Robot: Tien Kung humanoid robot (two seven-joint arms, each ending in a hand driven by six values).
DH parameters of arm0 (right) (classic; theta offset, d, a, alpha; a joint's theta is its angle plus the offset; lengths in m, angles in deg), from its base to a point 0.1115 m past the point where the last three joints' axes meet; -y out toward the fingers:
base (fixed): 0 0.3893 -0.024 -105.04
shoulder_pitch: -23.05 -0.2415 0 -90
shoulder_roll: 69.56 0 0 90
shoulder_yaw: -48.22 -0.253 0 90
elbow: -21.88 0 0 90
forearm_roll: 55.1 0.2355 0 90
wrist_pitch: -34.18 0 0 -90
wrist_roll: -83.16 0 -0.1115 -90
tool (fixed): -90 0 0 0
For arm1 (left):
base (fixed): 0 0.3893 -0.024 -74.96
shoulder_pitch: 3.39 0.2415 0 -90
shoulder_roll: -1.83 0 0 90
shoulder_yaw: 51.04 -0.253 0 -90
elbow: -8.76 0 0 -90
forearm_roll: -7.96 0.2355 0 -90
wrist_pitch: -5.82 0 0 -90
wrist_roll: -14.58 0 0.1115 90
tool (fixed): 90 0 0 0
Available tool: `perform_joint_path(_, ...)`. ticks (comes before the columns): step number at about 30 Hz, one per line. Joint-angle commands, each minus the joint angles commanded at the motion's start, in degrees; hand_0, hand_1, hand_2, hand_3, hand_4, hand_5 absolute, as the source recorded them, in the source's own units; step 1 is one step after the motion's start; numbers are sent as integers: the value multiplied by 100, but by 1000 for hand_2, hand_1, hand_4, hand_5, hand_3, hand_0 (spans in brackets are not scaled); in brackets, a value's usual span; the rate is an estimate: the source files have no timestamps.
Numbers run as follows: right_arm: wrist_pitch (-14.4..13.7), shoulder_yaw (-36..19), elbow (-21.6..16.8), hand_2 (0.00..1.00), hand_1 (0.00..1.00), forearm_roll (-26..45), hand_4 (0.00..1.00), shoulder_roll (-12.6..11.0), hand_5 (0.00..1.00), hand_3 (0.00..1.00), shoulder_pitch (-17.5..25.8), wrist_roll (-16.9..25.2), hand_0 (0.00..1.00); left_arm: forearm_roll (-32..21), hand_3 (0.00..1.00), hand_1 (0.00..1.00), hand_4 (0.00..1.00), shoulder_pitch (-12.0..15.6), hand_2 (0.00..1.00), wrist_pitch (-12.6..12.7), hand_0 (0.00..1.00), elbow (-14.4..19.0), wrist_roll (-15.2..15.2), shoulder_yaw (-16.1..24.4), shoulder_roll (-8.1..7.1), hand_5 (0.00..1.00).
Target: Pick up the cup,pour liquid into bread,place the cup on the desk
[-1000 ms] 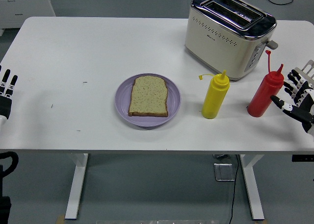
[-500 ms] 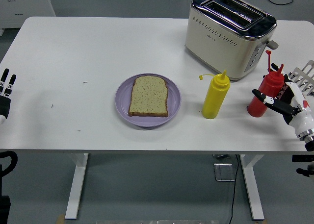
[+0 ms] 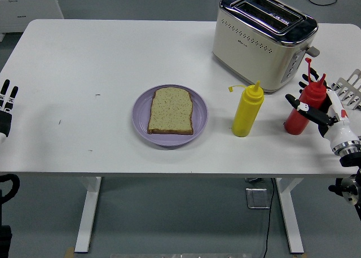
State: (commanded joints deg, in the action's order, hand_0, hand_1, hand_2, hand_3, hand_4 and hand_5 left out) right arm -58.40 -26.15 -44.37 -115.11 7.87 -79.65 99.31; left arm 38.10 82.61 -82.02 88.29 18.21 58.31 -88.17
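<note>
Right hand (image 3: 318, 108) comes in from the right edge w/ fingers part-curled around the red squeeze bottle (image 3: 305, 107), thumb across its front, touching but not yet clamped tight. Bottle stands upright, nozzle up, near the toaster's (image 3: 263, 39) near-right corner (yellow bottle (image 3: 247, 109) to its left). Left hand (image 3: 5, 108) rests at the left edge, fingers straight; bread (image 3: 171, 111) lies flat on the purple plate (image 3: 199, 114).

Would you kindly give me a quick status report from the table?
Right hand wrapping red squeeze bottle, bottle upright on table. Left hand idle at left edge. Bread on purple plate; yellow bottle stands between.
</note>
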Motion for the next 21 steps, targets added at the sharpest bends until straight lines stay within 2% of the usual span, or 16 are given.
perform_joint_path(1, -36, 32, -3, 595, 649, 36, 925, 2, 230, 763, -8, -5, 696, -2, 786, 814, 665, 1, 865, 2, 820, -1, -1, 1, 0, 991)
perform_joint_path(5, -285, 239, -31, 595, 649, 325, 925, 27, 230, 763, -43, -55, 696, -16, 786, 814, 665, 4, 865, 11, 820, -11, -4, 6, 0, 991)
perform_joint_path(6, -334, 277, -37, 455, 503, 400, 914, 35, 233, 560, -49, -71, 491, -18, 784, 814, 663, 4, 865, 13, 819, -13, -4, 7, 0, 996)
perform_joint_path(11, -618, 460, -64, 455, 503, 795, 914, 54, 233, 560, -80, 29, 491, -24, 784, 814, 663, -2, 865, 11, 819, -15, -5, 9, 0, 996)
perform_joint_path(12, -647, 470, -67, 392, 419, 827, 887, 55, 212, 430, -82, 47, 383, -25, 782, 813, 660, -2, 864, 11, 819, -16, -6, 11, 0, 993)
perform_joint_path(17, -840, 508, -88, 392, 419, 1089, 887, 43, 212, 430, -105, 168, 383, -40, 782, 813, 660, -2, 864, 19, 819, -17, -12, 25, 0, 993)
perform_joint_path(18, -847, 510, -89, 313, 269, 1104, 870, 42, 219, 356, -106, 172, 255, -41, 777, 813, 658, -2, 862, 20, 819, -17, -12, 26, 0, 998)
perform_joint_path(21, -978, 519, -85, 313, 269, 1282, 870, 23, 219, 356, -130, 237, 255, -43, 777, 813, 658, -2, 862, 21, 819, -16, -13, 30, 0, 998)
